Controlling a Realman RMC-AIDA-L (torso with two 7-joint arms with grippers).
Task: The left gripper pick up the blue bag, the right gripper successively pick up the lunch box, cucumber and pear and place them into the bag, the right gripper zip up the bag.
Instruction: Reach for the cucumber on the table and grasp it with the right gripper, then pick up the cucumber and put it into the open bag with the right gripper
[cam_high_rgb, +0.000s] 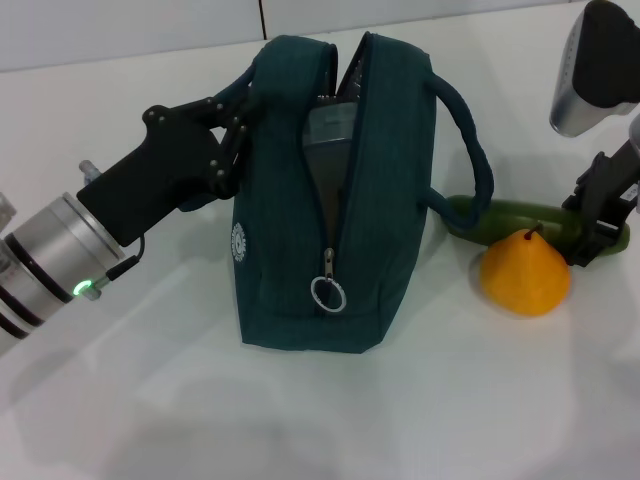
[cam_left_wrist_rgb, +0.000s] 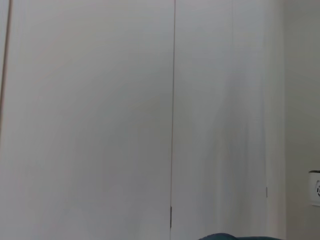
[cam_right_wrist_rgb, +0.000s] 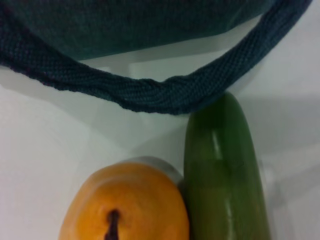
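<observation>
Lunch box (cam_high_rgb: 330, 125) in bag (cam_high_rgb: 300, 250), pear (cam_high_rgb: 525, 272) right of bag, cucumber (cam_high_rgb: 505, 215) behind pear

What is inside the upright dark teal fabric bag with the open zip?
Through the open zip of the dark teal fabric bag, a grey lunch box shows near the top. Its lower part and anything beneath it are covered by the bag's walls.

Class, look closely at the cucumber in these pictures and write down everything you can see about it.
The cucumber is dark green, smooth and glossy, with light streaks of reflection along its skin. It lies flat on the white table, beside the blue bag, on the robot's right. The bag's handle drapes over one end of it. The pear sits in front of it, pressed against its side in the right wrist view. The right gripper is at its far end; whether it touches is unclear.
</observation>
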